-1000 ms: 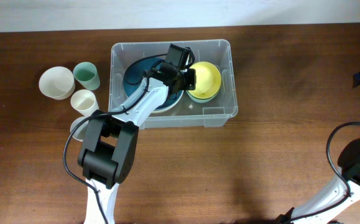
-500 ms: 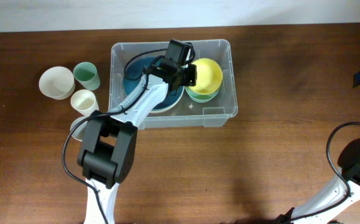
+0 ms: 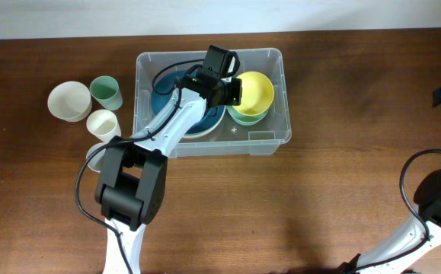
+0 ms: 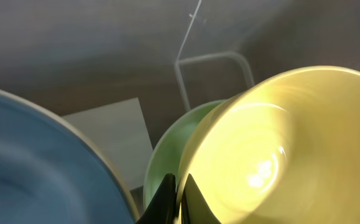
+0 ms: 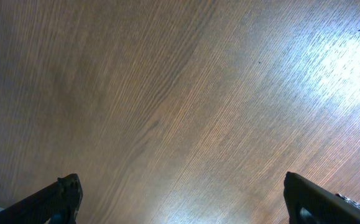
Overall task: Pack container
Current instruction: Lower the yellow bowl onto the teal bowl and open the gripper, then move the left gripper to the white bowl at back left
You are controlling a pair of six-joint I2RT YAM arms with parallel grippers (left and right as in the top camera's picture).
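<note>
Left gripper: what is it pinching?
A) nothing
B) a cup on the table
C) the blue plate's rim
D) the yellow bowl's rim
D: in the left wrist view the left gripper is shut on the rim of the yellow bowl, with the green bowl under it inside the container.

You've got a dark brown wood table (image 3: 342, 114) filling almost the whole overhead view, with fine grain running left to right. Along the far edge there's a thin strip of plain pale wall (image 3: 205, 15), touching the table's back line. Lighting is soft and fairly even, with a faint dark shadow (image 3: 296, 228) on the wood near the front edge. In your right wrist view the grain runs diagonally, with a bright glare patch (image 5: 335, 50) at upper right and darker wood toward the left.
</note>
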